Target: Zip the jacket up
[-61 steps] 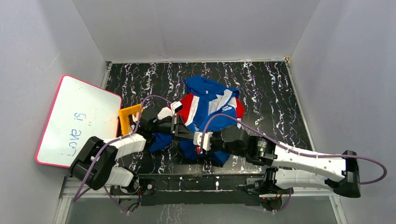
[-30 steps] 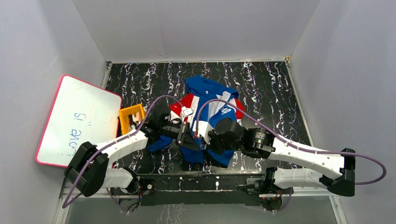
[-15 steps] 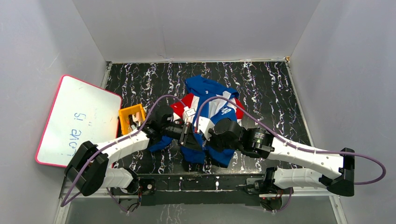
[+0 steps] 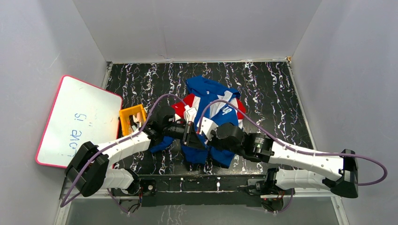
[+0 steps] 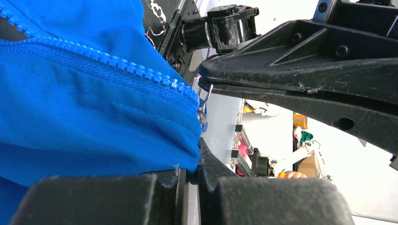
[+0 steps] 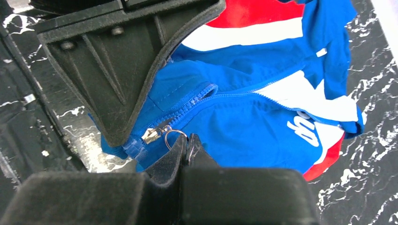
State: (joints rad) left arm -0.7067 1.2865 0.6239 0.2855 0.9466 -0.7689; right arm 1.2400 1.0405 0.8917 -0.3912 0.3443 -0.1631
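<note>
The left arm (image 4: 124, 144) is reaching from its base at the near left corner toward the middle of the bench, with its forearm lying low and its wrist pointing right. The left gripper (image 5: 193, 161) is pinching the jacket (image 5: 94, 117) at its blue edge, jaws pressed together. The right arm (image 4: 305, 157) is stretching leftward along the near edge, its wrist angling up and left. The right gripper (image 6: 187, 147) is meeting the left one almost tip to tip, jaws clamping the zipper pull (image 6: 159, 133).

A blue, red and white fabric jacket (image 4: 212, 101) lies crumpled mid-frame. The left gripper (image 4: 193, 138) and right gripper (image 4: 202, 135) meet on it.
</note>
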